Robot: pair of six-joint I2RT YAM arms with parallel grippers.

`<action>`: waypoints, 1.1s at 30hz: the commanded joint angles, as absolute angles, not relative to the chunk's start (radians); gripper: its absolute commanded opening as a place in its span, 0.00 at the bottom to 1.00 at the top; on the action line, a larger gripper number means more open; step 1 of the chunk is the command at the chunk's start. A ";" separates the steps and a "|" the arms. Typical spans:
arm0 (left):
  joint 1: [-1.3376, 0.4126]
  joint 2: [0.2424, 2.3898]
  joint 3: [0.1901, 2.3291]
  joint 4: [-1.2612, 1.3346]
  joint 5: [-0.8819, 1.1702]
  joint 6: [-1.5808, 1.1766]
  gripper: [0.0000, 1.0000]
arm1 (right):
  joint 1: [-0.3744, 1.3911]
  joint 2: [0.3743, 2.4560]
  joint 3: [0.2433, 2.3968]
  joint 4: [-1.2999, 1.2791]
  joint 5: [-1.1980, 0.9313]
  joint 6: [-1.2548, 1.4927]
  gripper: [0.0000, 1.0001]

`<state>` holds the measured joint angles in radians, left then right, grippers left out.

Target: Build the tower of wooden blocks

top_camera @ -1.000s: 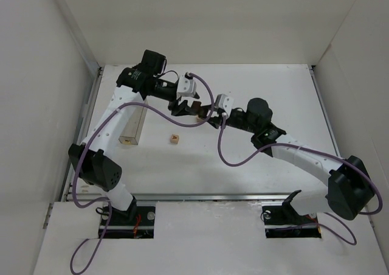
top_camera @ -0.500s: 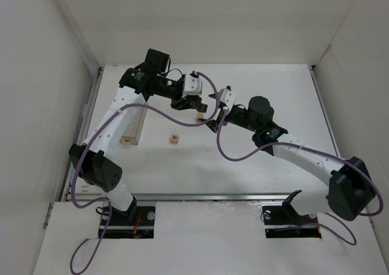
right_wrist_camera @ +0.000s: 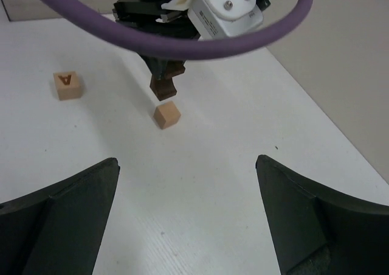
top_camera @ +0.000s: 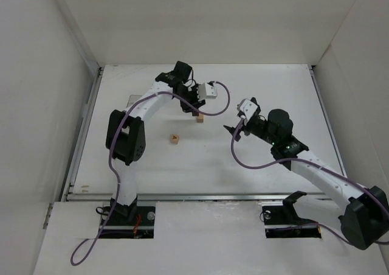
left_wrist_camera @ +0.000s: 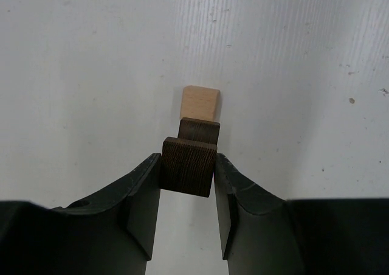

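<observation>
Up near the middle of the overhead frame, the left gripper (top_camera: 192, 104) is clamped on a dark brown block (left_wrist_camera: 188, 165) of coarse, straight-grained wood, its two matte black fingers (left_wrist_camera: 143, 202) pressed flat against opposite faces. In the left wrist view a second dark brown face (left_wrist_camera: 199, 131) shows just past the held one and touches it; whether this is a separate cube or part of the same piece cannot be told. Beyond it, a pale tan cube (left_wrist_camera: 200, 101) with smooth faces and crisp edges sits on the white table (top_camera: 273, 92). In the right wrist view the dark wood hangs just over that cube, slightly offset, and contact between them cannot be made out. A third cube, light tan with a brown letter A (right_wrist_camera: 67, 84) stamped on one face, rests alone well to the lower left of the tan one in the overhead frame. The right gripper (top_camera: 233, 131) sits right of centre, away from all the blocks, its wedge-shaped black fingers (right_wrist_camera: 58, 220) spread wide with nothing between them. A glossy purple cable (right_wrist_camera: 152, 44) arcs across the top of the right wrist view.
</observation>
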<state>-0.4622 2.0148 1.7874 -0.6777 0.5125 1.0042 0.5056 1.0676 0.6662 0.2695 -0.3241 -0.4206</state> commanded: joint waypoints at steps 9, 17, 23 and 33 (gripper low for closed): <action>-0.515 2.034 1.850 -0.614 0.459 0.977 0.00 | 0.500 0.960 0.637 0.133 -0.282 -0.492 1.00; -0.525 2.063 1.850 -0.623 0.439 0.986 0.00 | 0.500 0.933 0.618 0.124 -0.264 -0.492 1.00; -0.534 2.063 1.841 -0.643 0.439 0.997 0.00 | 0.500 0.923 0.609 0.124 -0.264 -0.492 1.00; -0.534 2.063 1.813 -0.634 0.430 0.997 0.00 | 0.500 0.923 0.609 0.124 -0.255 -0.492 1.00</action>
<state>-0.5293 2.0792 1.8095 -0.6262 0.4282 0.9867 0.5049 0.9409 0.6056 0.1040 -0.2630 -0.4835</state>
